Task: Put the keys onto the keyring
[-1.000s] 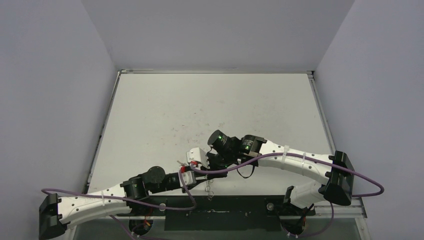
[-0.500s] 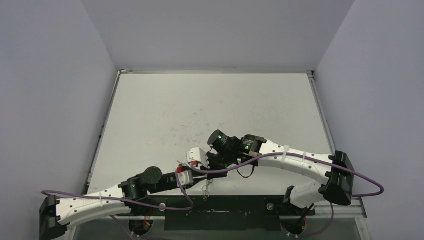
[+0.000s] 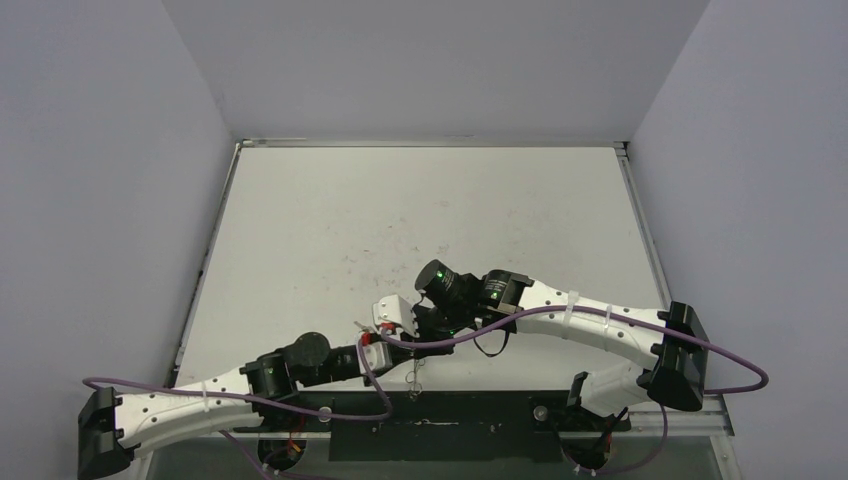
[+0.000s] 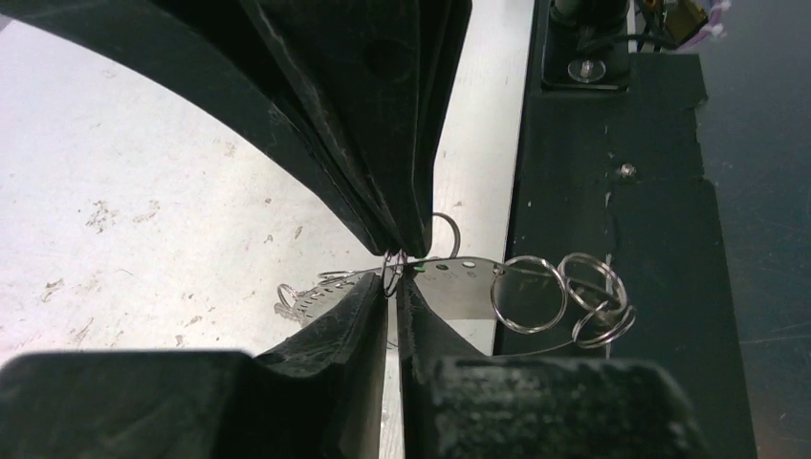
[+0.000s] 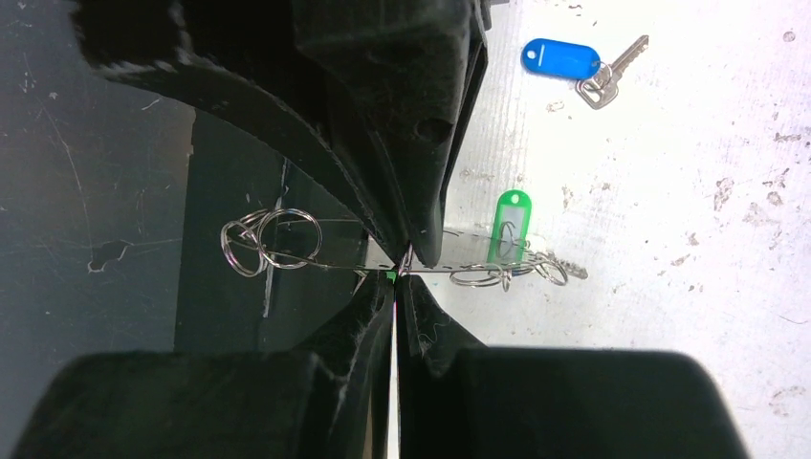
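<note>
My two grippers meet tip to tip low over the table's front edge. The keyring [image 4: 457,284], a thin silvery band with small holes, runs level between them; it also shows in the top view [image 3: 418,376]. My left gripper [image 4: 392,283] is shut on a small split ring at the band. My right gripper [image 5: 396,278] is shut on the same spot from the other side. A green key [image 5: 511,226] lies on the table beneath the band. The blue key [image 5: 560,55] lies loose on the table. A sliver of green shows at the pinch point.
Several small split rings [image 4: 559,294] dangle on the band over the black base strip [image 4: 612,172], which lines the table's front edge [image 3: 440,412]. Grey walls close the table on three sides. The white tabletop [image 3: 420,220] stretches behind the grippers.
The left arm's elbow shifted slightly left and came back. Both grippers stay pinched together at the same spot.
</note>
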Controlling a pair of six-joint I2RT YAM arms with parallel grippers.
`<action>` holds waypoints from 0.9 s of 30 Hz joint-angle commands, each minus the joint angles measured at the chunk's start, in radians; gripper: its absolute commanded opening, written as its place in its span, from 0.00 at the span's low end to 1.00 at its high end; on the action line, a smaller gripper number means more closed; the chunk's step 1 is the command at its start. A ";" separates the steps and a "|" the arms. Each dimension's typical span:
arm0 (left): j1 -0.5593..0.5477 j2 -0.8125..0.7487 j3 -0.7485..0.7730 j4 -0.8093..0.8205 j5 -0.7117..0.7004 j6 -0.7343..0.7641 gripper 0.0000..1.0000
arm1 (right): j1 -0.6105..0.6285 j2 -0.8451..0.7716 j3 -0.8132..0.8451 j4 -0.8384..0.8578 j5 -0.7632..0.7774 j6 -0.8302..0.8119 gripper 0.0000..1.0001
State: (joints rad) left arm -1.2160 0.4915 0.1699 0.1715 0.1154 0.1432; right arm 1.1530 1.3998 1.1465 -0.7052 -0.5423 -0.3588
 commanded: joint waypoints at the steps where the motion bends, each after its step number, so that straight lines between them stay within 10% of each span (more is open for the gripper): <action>1: -0.004 -0.049 0.039 0.079 -0.003 0.003 0.14 | 0.007 0.003 0.044 0.038 -0.004 -0.003 0.00; 20: -0.004 -0.005 0.042 0.099 0.025 0.007 0.00 | 0.009 -0.005 0.040 0.054 0.008 0.000 0.01; 27: -0.004 -0.053 -0.006 0.156 -0.009 -0.026 0.00 | -0.006 -0.065 -0.020 0.163 0.068 0.052 0.43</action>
State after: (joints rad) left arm -1.2152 0.4713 0.1688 0.2119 0.1051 0.1390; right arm 1.1534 1.3949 1.1450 -0.6987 -0.5152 -0.3378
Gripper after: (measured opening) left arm 0.010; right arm 0.344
